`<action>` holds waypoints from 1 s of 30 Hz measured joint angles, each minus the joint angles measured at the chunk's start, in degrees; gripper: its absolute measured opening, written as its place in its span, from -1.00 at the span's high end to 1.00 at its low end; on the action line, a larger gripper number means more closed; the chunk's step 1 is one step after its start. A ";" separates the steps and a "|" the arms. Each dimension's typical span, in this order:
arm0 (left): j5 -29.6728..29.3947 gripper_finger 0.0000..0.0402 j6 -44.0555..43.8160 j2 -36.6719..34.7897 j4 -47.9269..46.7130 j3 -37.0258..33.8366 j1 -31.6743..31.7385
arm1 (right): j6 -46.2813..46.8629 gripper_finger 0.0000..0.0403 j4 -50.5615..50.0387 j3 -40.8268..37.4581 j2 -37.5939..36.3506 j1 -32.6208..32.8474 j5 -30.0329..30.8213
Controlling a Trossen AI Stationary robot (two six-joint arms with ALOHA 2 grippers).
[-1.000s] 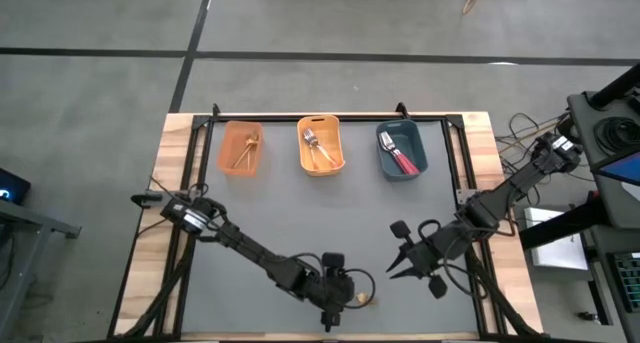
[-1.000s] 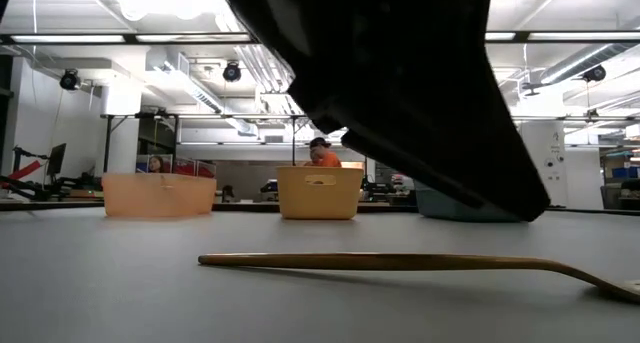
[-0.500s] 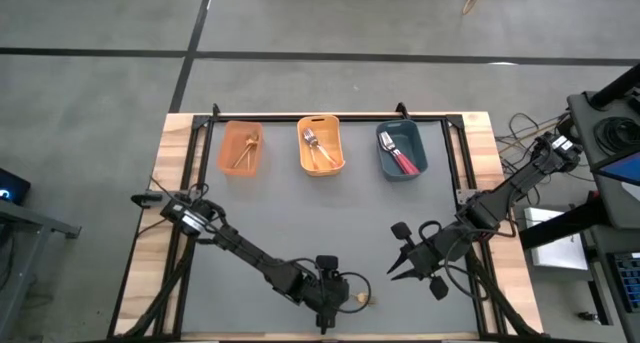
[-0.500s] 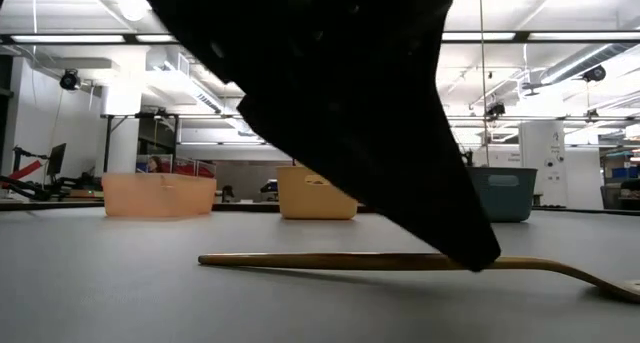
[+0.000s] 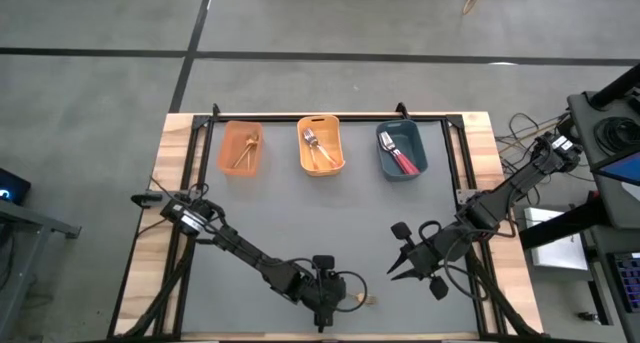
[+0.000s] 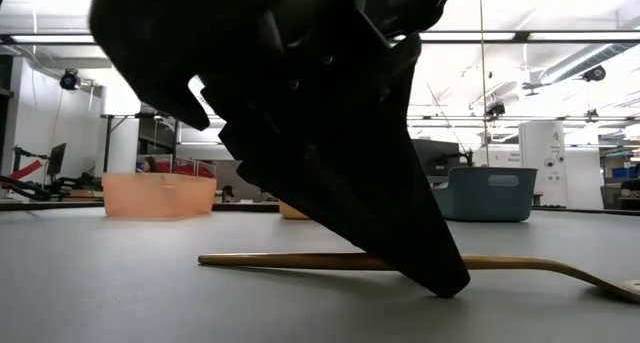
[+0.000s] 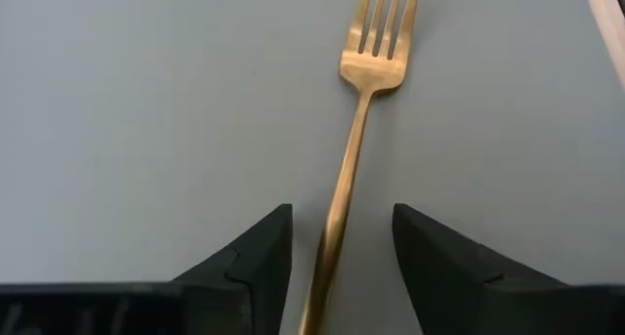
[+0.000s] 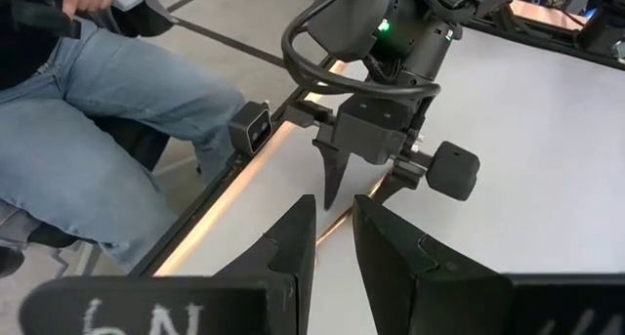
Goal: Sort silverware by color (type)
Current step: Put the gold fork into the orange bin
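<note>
A gold fork lies flat on the grey mat near the table's near edge, also showing in the low view and the high view. My left gripper is open and points slanting down over it. Its two fingers stand on either side of the fork's handle with a gap on each side. From table height its fingertip is low by the mat, in front of the handle. My right gripper hangs above the mat right of centre, open by a narrow gap with nothing in it.
Three bins stand in a row at the far edge: a pale orange one with gold forks, an orange one with forks, and a blue one with red-pink-handled forks. A seated person's legs are beyond the near edge.
My left gripper has come down toward the gold fork at the near edge; in the low view its dark fingers have sunk from above the handle to the mat beside it. The fork has stayed where it was.
</note>
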 joint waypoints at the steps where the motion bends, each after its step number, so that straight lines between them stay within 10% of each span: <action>1: 0.02 0.24 0.00 0.00 0.00 -0.02 -0.02 | -0.02 0.69 -0.02 -0.06 0.00 0.00 0.02; 15: -0.27 0.93 -0.99 -0.02 -0.48 -0.09 0.01 | -0.08 0.69 -0.07 -0.44 0.00 0.00 0.00; 30: -1.66 0.98 -1.81 -1.95 -2.05 0.22 -0.04 | -0.13 0.69 -0.23 -0.52 0.02 0.00 0.02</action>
